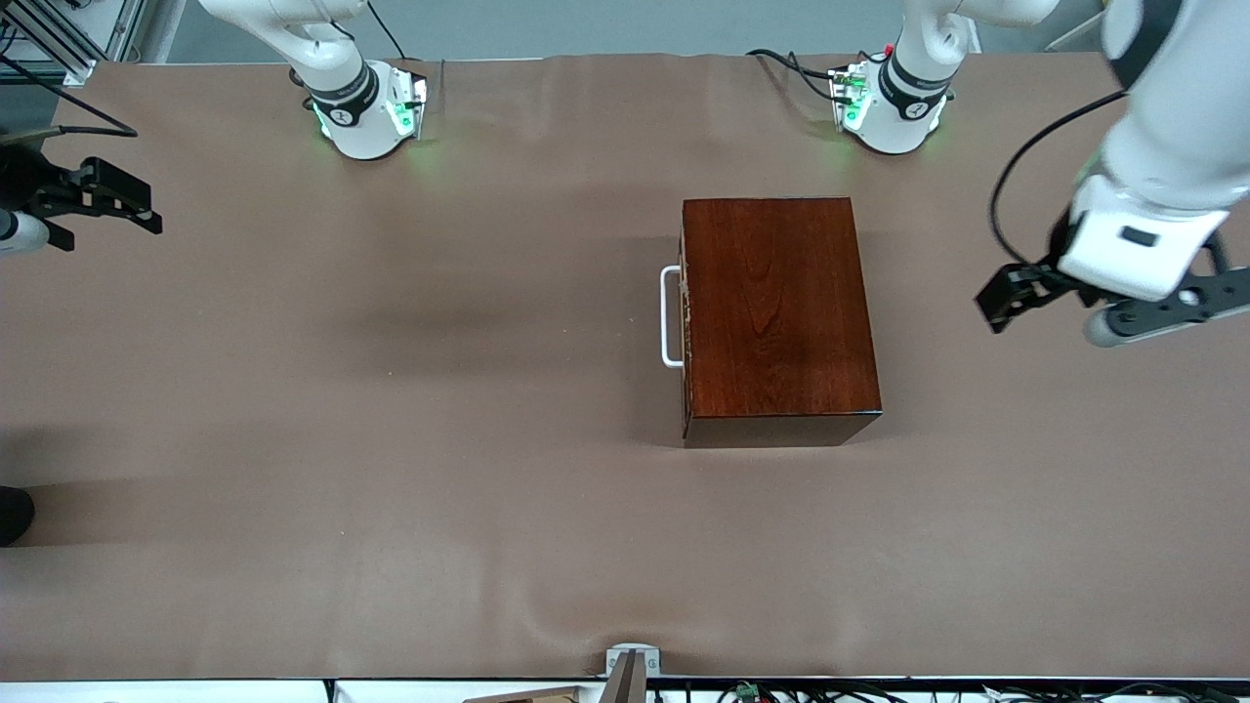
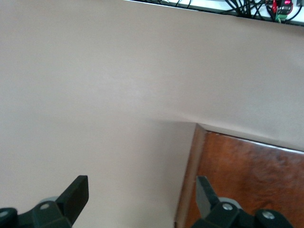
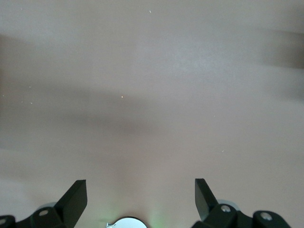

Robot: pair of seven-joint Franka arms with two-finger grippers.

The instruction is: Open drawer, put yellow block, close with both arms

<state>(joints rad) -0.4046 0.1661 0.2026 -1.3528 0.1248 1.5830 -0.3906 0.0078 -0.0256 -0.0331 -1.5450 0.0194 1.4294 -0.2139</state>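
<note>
The glossy mahogany box (image 1: 776, 312) stands in the middle of the table. Its drawer is pushed in flush, and the white bar handle (image 1: 668, 317) faces the right arm's end of the table. The yellow block is out of view. My left gripper (image 1: 998, 301) hangs open and empty above the tablecloth at the left arm's end, beside the box. The left wrist view shows the same left gripper (image 2: 142, 190) over bare cloth, with a corner of the box (image 2: 247, 180) by one finger. My right gripper (image 1: 146, 207) waits open and empty at the table's other end, over bare cloth (image 3: 141, 192).
A brown cloth (image 1: 391, 469) covers the whole table. The two green-lit arm bases (image 1: 366, 107) (image 1: 889, 107) stand along the edge farthest from the front camera. A small metal bracket (image 1: 630, 664) and cables sit at the nearest edge. A dark object (image 1: 12, 513) pokes in at the right arm's end.
</note>
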